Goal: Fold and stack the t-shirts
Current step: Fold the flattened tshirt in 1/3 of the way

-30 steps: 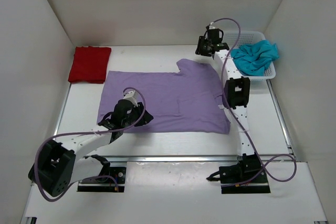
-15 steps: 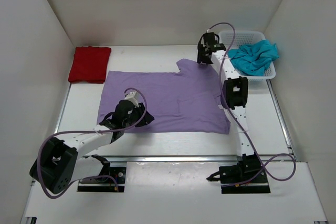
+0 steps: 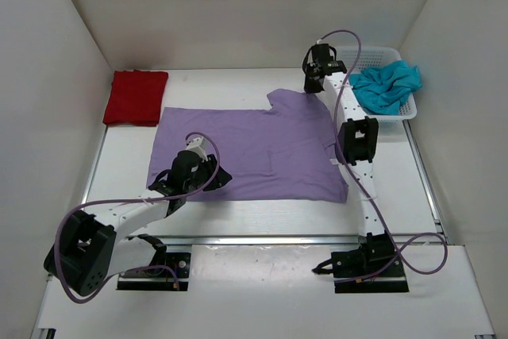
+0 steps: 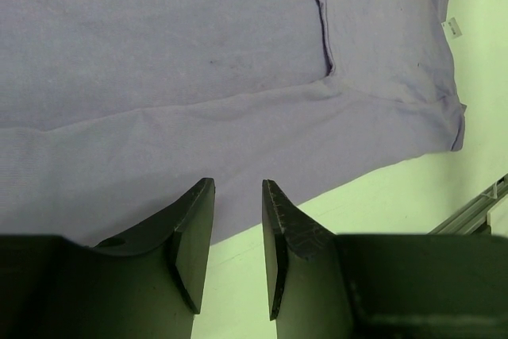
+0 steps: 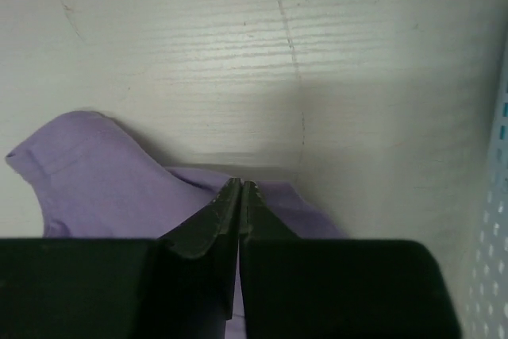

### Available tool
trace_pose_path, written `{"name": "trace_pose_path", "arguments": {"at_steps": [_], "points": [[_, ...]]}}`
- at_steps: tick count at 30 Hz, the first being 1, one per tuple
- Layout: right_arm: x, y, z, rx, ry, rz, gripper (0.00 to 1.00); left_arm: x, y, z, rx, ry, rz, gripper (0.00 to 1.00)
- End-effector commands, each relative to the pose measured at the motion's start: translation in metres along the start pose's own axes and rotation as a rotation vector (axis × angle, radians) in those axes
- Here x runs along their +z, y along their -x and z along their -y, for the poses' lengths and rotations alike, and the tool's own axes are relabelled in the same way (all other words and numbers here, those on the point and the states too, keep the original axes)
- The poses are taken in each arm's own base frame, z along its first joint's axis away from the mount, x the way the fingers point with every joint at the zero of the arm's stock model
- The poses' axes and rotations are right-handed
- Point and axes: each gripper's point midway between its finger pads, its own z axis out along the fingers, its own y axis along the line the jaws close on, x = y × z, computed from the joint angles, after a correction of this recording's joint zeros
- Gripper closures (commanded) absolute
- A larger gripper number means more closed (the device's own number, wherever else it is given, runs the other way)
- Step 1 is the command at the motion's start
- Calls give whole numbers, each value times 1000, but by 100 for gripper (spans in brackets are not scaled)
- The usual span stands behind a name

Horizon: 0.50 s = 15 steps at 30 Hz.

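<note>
My right gripper (image 5: 240, 186) has just snapped its jaws shut on the far edge of the lavender t-shirt (image 3: 254, 144), which lies flat on the surface (image 3: 262, 212), while the left gripper (image 4: 238, 220) hangs half-open and empty over the near hem, so I judge the fold can start.

folded shirt (image 3: 136, 98): far left | spread shirt (image 3: 254, 148): centre | bunched shirt (image 3: 386, 85): in basket (image 3: 377, 55), right
</note>
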Motion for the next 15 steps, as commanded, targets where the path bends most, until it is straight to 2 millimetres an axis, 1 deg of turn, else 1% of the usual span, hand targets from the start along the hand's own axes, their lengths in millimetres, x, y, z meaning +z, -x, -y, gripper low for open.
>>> {"name": "trace_pose_path", "arguments": {"at_steps": [1, 2, 3, 4, 5, 6, 7, 8, 9, 10, 11, 12, 13, 14, 15], "points": [[-70, 73, -13, 22, 54, 188, 100, -4, 8, 4, 3, -26, 35, 58], [-83, 81, -18, 20, 65, 209, 100, -4, 8, 4, 0, -28, 33, 58], [-88, 85, -17, 22, 67, 218, 100, -4, 10, 4, -3, -27, 38, 59], [-98, 89, -20, 16, 73, 229, 100, -4, 13, 3, -7, -24, 47, 59], [-106, 89, -25, 7, 76, 227, 100, -5, 13, 7, -1, -35, 44, 58], [-110, 85, -30, -10, 77, 216, 100, -4, 13, 5, -2, -29, 46, 58], [-115, 85, -30, -8, 72, 214, 100, -4, 12, 5, -7, -30, 46, 59], [-116, 78, -37, -18, 68, 192, 100, -5, 13, 9, 4, -43, 45, 59], [-119, 71, -42, -40, 61, 174, 100, -5, 15, 6, -7, -32, 53, 59], [-121, 69, -39, -41, 29, 166, 100, -5, 10, 7, -3, -33, 41, 58], [-123, 58, -40, -54, -8, 136, 100, -6, 12, 8, -4, -40, 49, 58], [-122, 46, -41, -69, -36, 100, 100, -7, 9, 4, -8, -32, 50, 59], [-121, 39, -43, -82, -41, 80, 100, -8, 11, 6, -8, -37, 57, 59], [-113, 22, -42, -108, -50, 31, 99, -7, 8, 4, -13, -34, 48, 58], [-110, 11, -39, -118, -64, -3, 89, -7, 11, 1, -19, -28, 60, 58]]}}
